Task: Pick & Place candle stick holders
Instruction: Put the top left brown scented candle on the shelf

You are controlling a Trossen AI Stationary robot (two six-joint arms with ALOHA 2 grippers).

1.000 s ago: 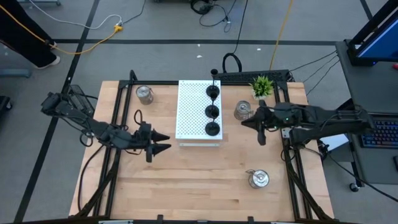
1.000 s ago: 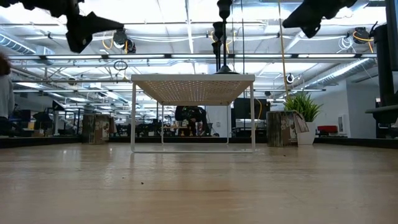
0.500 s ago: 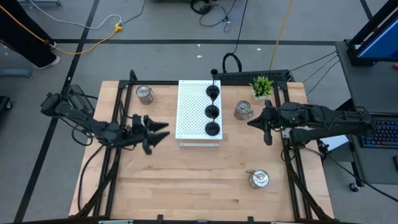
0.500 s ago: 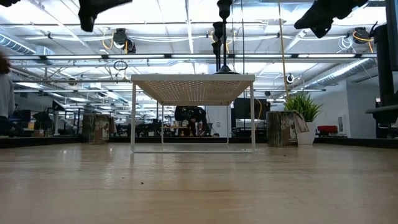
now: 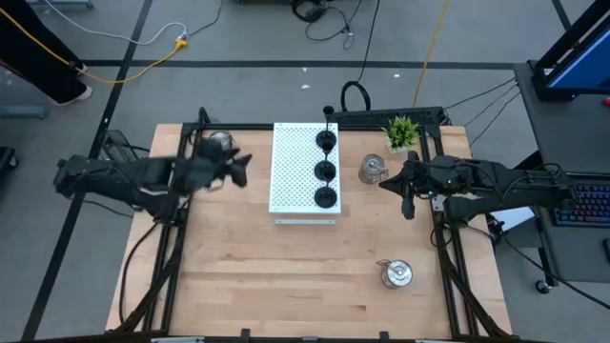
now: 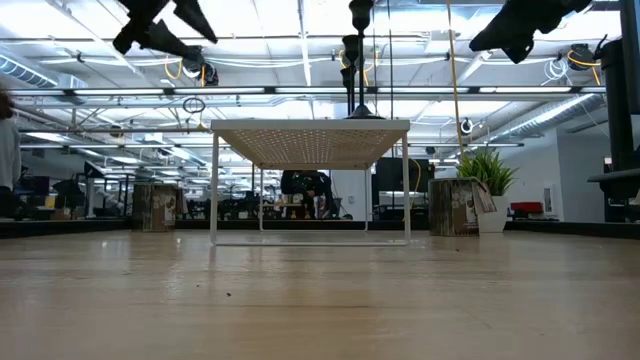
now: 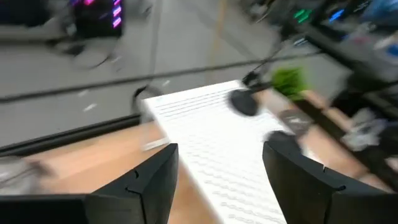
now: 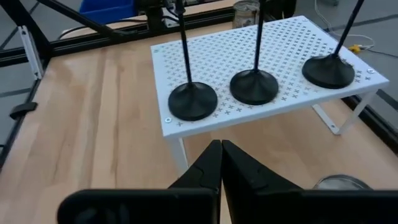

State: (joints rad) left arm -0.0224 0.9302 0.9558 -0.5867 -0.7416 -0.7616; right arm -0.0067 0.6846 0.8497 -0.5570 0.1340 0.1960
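Three black round-based candle stick holders already stand on the white perforated metal shelf (image 5: 304, 172); the left pincer (image 5: 236, 168) has just swung up toward a silver one.

On the pale wooden table (image 5: 286, 276), the left arm has moved in the last second from mid-left of the overhead frame to the upper left, which I read as a reach for the next holder. Its pincer is spread and carries nothing. The shiny silver squat candle stick holder (image 5: 221, 143) lies just beside it, up and to the left. The right pincer (image 5: 407, 191), clenched and empty, has drawn back slightly toward the frame's right and hangs near a second silver holder (image 5: 373, 169). A third silver holder (image 5: 396, 273) sits lower right, well apart from both pincers.
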